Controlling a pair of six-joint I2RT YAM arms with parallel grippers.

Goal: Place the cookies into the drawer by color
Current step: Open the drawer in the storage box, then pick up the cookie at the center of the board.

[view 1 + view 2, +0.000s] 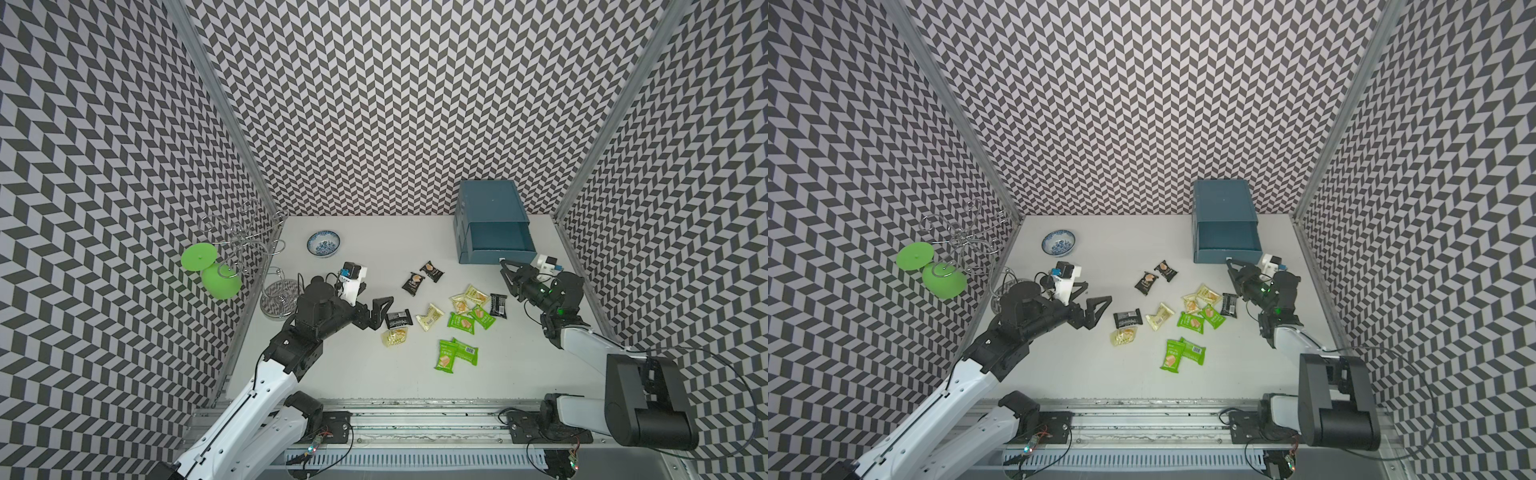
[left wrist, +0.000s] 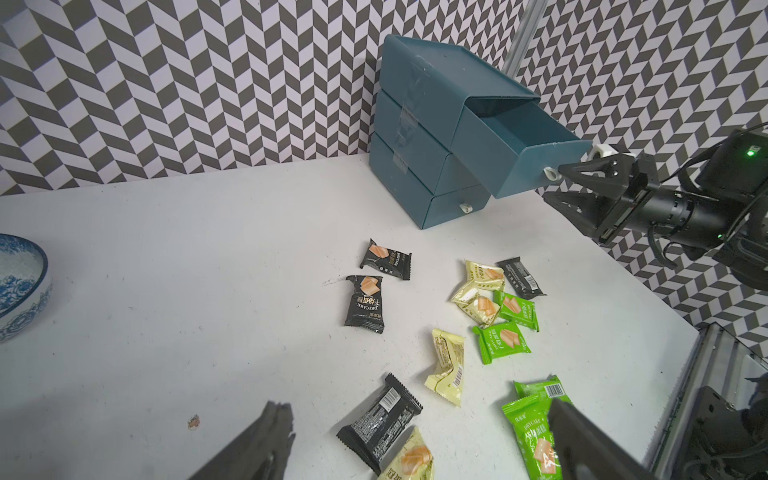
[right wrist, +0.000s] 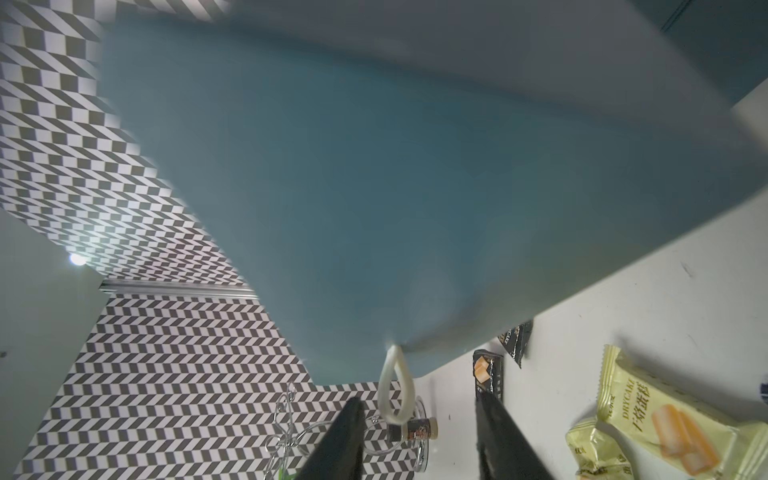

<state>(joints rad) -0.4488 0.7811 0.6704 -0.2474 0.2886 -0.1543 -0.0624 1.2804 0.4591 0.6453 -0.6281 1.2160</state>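
Note:
The cookies lie loose mid-table in both top views: a black pair, a yellow and green cluster, a black packet beside it, and a green pair. My left gripper hangs open just left of another black packet; a pale yellow packet lies next to that. The teal drawer at the top of its cabinet is pulled out and looks empty. My right gripper is open at its front, the white pull loop hanging free between the fingers.
A blue-patterned bowl stands at the back left. A wire rack carrying green plastic glasses stands at the left edge, with a small brown jar beside its base. Two lower drawers of the cabinet are closed.

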